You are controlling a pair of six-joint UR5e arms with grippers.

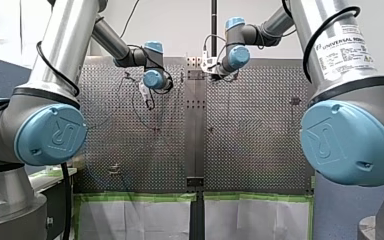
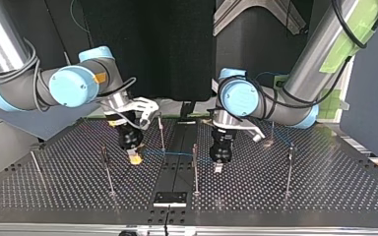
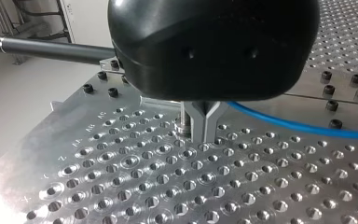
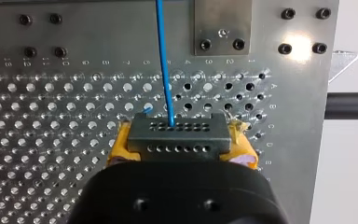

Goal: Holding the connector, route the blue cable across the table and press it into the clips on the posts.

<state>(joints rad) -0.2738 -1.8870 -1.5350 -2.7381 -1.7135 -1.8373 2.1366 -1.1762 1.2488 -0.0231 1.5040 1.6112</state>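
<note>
**A:** Entry one, nearest the camera?

**B:** One perforated table [image 2: 325, 196]. Thin posts stand at the top view's lower left [image 2: 107, 169], lower centre [image 2: 195, 167] and lower right [image 2: 289, 169]. The clips on them are too small to make out.

**A:** Next back?

**B:** My left gripper [image 2: 218, 167], just right of centre and low over the table. In its wrist view the metal fingers [image 3: 204, 126] are drawn together at the tips. The blue cable [image 3: 303, 125] comes out from behind them. I cannot tell whether they pinch it.

**A:** And the other?

**B:** My right gripper [image 2: 134, 156], left of centre. Its yellow pads [image 4: 120, 147] are clamped on either side of the connector [image 4: 177, 133]. The cable leaves the connector's face straight ahead.

**A:** Where does the cable lie?

**B:** It spans from one gripper to the other across the middle of the top view. It crosses the lower-centre post in the picture, but contact cannot be told. It shows seated in no clip.

**A:** Which step is in hand?

**B:** By my judgement, routing is under way and pressing-in is not yet done. The next move calls for a taut span, lined up over a clip and pushed down squarely.
</note>
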